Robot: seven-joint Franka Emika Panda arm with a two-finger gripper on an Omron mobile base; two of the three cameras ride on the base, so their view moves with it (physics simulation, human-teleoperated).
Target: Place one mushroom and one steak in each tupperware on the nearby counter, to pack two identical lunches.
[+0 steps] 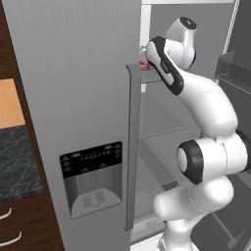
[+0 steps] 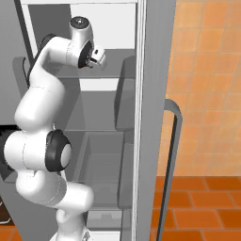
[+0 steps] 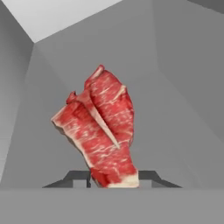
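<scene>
A red, pale-marbled steak [image 3: 103, 127] stands up in front of the hand inside the grey fridge. Its lower end sits between my gripper's [image 3: 114, 177] two dark fingertips [image 3: 78, 177], which press on it from both sides. In the left base view a sliver of the red steak [image 1: 142, 63] shows at the upper fridge shelf, just past the door edge, where the arm's hand reaches in. The hand [image 2: 96, 56] is high inside the fridge in the right base view. The dark marbled counter [image 1: 14, 162] lies at the far left. The mushroom and the tupperware are out of view.
The closed fridge door with its dispenser [image 1: 90, 179] and long handle [image 1: 131, 147] stands close to the arm's left. The open door [image 2: 150, 117] with its handle [image 2: 172, 155] is on the right. Shelves [image 1: 162, 132] lie below the hand.
</scene>
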